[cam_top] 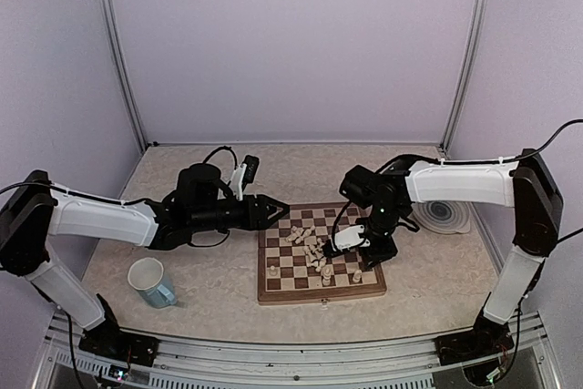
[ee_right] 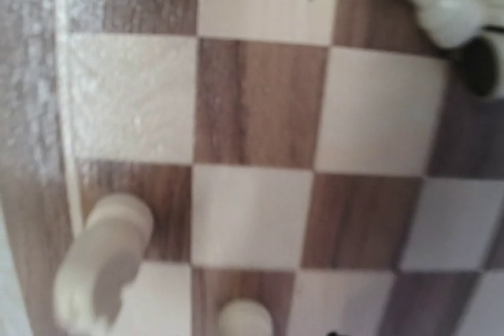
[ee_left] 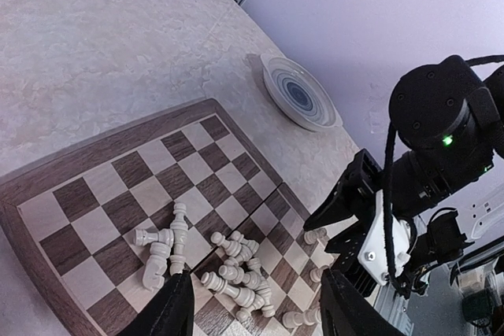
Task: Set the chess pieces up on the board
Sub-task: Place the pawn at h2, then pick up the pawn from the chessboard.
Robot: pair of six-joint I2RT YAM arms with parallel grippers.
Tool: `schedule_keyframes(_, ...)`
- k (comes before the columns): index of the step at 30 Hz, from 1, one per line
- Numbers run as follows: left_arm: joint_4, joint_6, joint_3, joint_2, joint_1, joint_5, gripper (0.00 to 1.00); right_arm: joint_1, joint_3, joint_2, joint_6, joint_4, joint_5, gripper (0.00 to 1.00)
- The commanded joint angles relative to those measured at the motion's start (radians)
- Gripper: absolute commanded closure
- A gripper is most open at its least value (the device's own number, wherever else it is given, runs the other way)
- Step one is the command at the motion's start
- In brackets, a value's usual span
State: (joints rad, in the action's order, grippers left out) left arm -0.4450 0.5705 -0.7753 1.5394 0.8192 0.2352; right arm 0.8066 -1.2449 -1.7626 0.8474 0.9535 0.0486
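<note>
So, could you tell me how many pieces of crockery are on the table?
2: a light blue mug left of the board, and a ringed plate beyond its right edge; others may be hidden.

board point(cam_top: 310, 295): brown-cream checks | chess pieces point(cam_top: 308, 248): cream | plate point(cam_top: 444, 216): grey-blue rings | mug point(cam_top: 152, 282): pale blue

A pale blue mug point(cam_top: 152, 281) with a white inside stood upright on the beige marbled tabletop point(cam_top: 301, 166), near its front left. A round plate point(cam_top: 444, 215) with grey-blue rings lay flat at the right side, close to the lilac wall point(cam_top: 291, 43).
</note>
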Motion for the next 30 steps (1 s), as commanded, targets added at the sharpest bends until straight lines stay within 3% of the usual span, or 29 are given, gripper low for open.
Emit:
schedule_keyframes(1, 0.031, -0.03, -0.04, 0.008, -0.007, 0.001, 0.45, 0.003, -0.049, 0.099, 0.048, 0.046, 0.023, 0.59)
schedule_keyframes(6, 0.136, -0.07, -0.085, 0.038, -0.005, -0.039, 0.45, -0.052, -0.136, 0.116, 0.06, 0.052, 0.162, 0.58)
schedule_keyframes(16, 0.237, -0.075, -0.132, 0.1, -0.002, -0.056, 0.46, -0.163, -0.239, -0.026, 0.053, -0.238, 0.293, 0.66)
schedule_keyframes(30, 0.252, -0.018, -0.101, 0.135, -0.003, -0.035, 0.48, -0.161, -0.374, -0.288, 0.084, -0.258, 0.408, 0.58)
